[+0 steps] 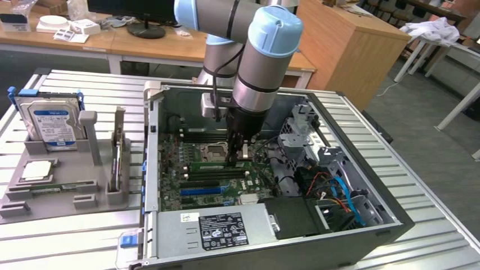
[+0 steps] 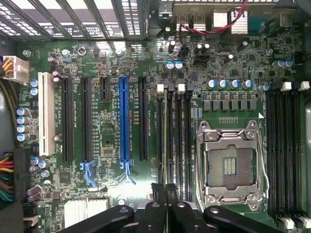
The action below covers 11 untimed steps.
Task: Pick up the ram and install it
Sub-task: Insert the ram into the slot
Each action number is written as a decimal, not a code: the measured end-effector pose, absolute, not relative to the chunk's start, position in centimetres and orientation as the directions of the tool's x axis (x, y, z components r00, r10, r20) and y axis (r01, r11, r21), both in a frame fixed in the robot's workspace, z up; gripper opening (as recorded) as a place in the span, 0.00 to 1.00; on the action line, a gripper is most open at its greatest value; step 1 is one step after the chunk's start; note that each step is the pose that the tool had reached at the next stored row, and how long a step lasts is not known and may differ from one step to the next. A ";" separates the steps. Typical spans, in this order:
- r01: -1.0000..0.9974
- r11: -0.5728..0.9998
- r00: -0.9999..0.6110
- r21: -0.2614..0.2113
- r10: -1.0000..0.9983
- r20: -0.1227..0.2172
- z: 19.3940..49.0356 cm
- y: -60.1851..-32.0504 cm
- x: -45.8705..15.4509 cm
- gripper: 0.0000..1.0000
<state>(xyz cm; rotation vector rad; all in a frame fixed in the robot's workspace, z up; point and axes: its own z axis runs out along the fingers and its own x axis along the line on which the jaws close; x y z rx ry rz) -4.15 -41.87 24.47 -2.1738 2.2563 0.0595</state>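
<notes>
Pinching the ram [image 1: 217, 165] inside the computer case [image 1: 390, 222]

On the exterior view's left, a hard drive [image 1: 51, 119] is stood in a gray holder [image 1: 89, 138] on the counter [image 1: 67, 232]. Farther right, within the open computer case, the pincer [image 1: 241, 159] is seen clamped on the ram, held lengthwise along the memory slots [image 2: 181, 131] beside the processor socket [image 2: 231, 165].

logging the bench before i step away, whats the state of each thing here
claw: shut on the ram
ram: held on edge at the memory slots, seated or not cannot tell
computer case: lying on its side, open
cpu socket: empty
hard drive: upright in the grey holder
expansion card: upright in the same holder
</notes>
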 end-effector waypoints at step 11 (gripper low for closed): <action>-0.999 0.024 -0.025 0.022 -0.999 -0.032 24.4 -41.9 -4.2 0.12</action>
